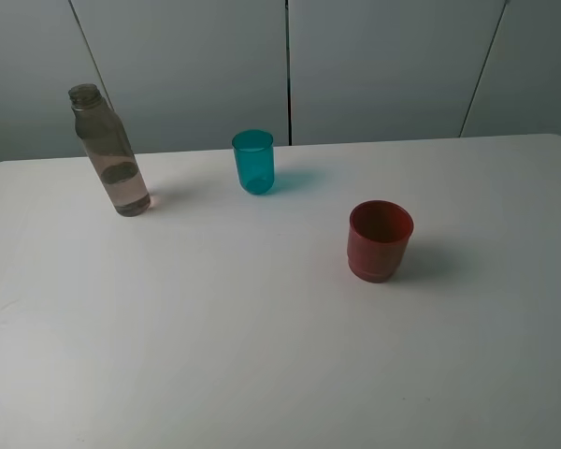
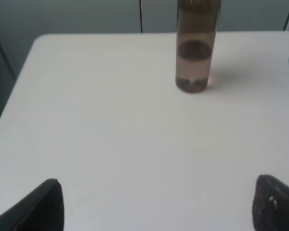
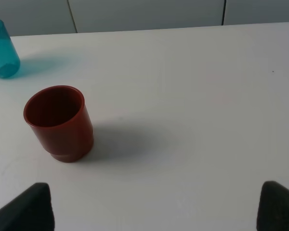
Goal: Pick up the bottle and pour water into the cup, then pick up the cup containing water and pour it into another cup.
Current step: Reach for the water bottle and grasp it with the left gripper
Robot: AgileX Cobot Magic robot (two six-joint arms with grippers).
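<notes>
Nearest the left wrist camera is the left hand (image 2: 159,207). It is released, its two dark fingertips spread wide over bare desk (image 1: 262,365). The right hand (image 3: 154,208) is likewise released and spread wide over bare desk surface.

Bottle (image 1: 112,154) (image 2: 195,48): it stands on its base at the far left of the desk in the high view, near the back edge. In the left wrist view it stands ahead of the left hand and well apart from it, with only bare desk between them. It is tall, slim, smoky grey-brown and see-through. The narrow threaded neck carries no cap. Liquid fills the lower part only.

Teal tumbler (image 1: 253,162) (image 3: 2,48): upright, translucent, slightly tapered, mouth up. It stands to the right of the bottle, also near the back edge, well apart from it. Contents cannot be told.

Red-brown cup (image 1: 380,241) (image 3: 59,122): upright, opaque, wider and squatter, with a stepped ring at the base. It stands nearer the camera and to the right of the tumbler, touching nothing. In the right wrist view it stands ahead of the right hand and off to one side, apart from it. Its visible inner wall is dark and plain.

All three items stand separate on the white desk. Grey wall panels (image 1: 383,65) rise behind it.
</notes>
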